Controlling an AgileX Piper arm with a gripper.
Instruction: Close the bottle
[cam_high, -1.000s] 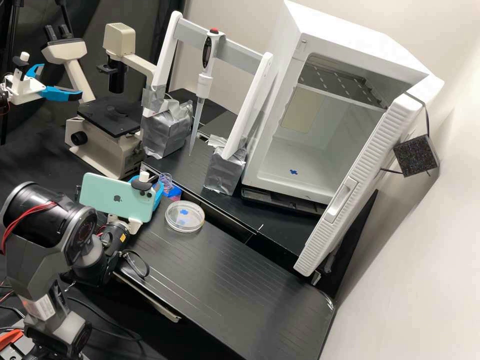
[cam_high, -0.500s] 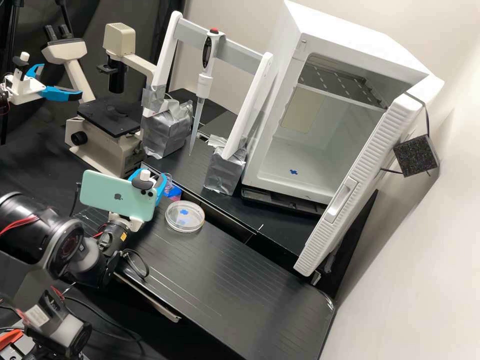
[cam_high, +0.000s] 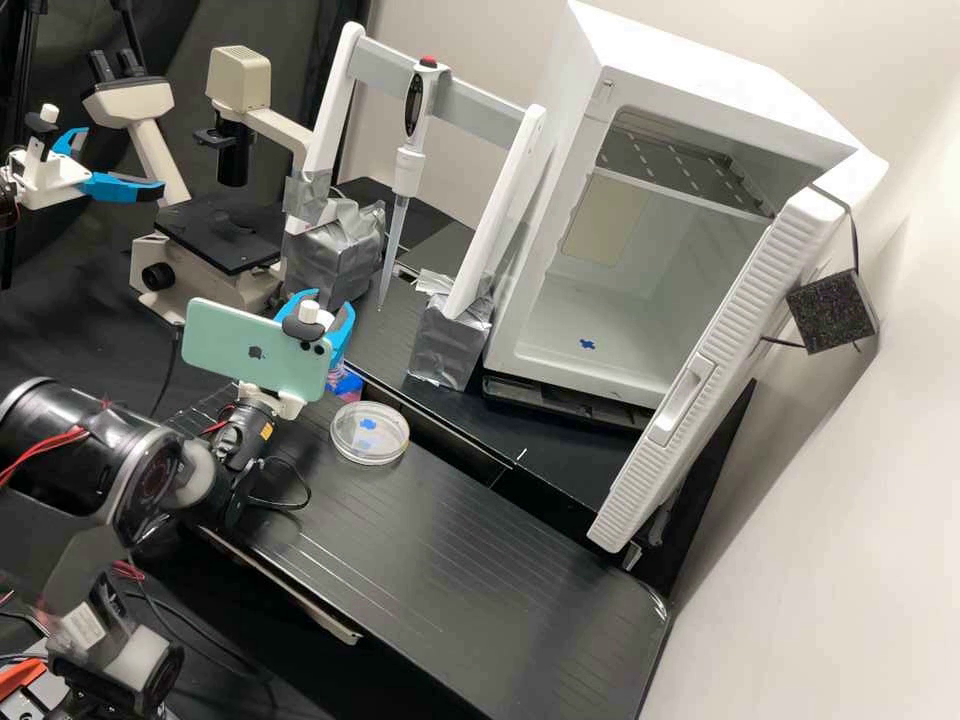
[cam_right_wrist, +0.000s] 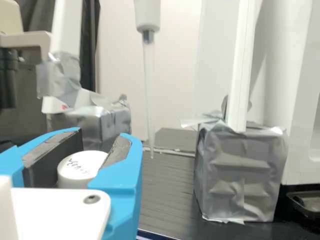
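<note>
Gripper, blue-fingered, is clasping a white cap between its two dark, matt pads. The cap is presenting a smooth, round, opaque face with black handwriting, above a short cylindrical side. Below and beside the fingers in the high view, a small patch of blue and pink, apparently the bottle, is lying just beyond the petri dish; whether the cap is touching its neck cannot be told. The dish is showing a clear, glossy, circular wall and blue marks. The cap's flat top is facing upward, its short central axis running nearly upright; the bottle's long axis cannot be judged, the gripper partly covering it. Behind, a white frame is standing on two boxy blocks wrapped in creased silver tape, and a pipette is hanging from it, its slender, translucent tip pointing downward. At one side, a white, ribbed door is standing open on a hollow cabinet.
</note>
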